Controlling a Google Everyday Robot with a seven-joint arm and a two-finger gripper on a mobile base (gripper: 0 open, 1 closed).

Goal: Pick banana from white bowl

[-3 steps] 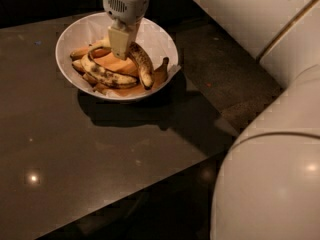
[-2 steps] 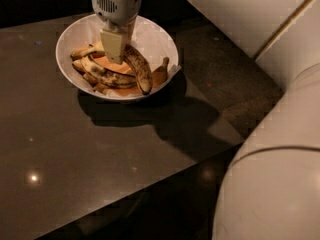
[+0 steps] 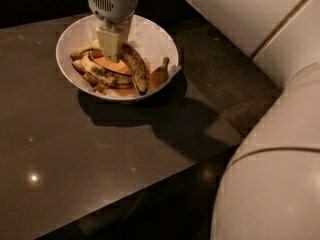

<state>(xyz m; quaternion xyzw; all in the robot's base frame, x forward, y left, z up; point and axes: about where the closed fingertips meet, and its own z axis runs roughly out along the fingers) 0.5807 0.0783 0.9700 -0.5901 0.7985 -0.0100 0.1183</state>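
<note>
- One bowl point(image 3: 150, 36).
- One bench point(image 3: 100, 159).
- One claw point(image 3: 110, 55), low over the bowl's middle.
- One freckled banana point(image 3: 136, 69), one blotched banana point(image 3: 107, 77).
- Plain bananas point(image 3: 159, 76): three or so, overlapping.

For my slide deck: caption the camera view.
Gripper reaching into the white bowl of spotted bananas on a dark table.

Nothing written can be read anywhere: no text, label, brand, number or sign. The pincer point(image 3: 111, 49), reaching down into the bowl point(image 3: 155, 39) on the table point(image 3: 75, 159), bears only a small vent grille point(image 3: 103, 4), without lettering. Bowl, table and arm point(image 3: 280, 174) are plain.
</note>
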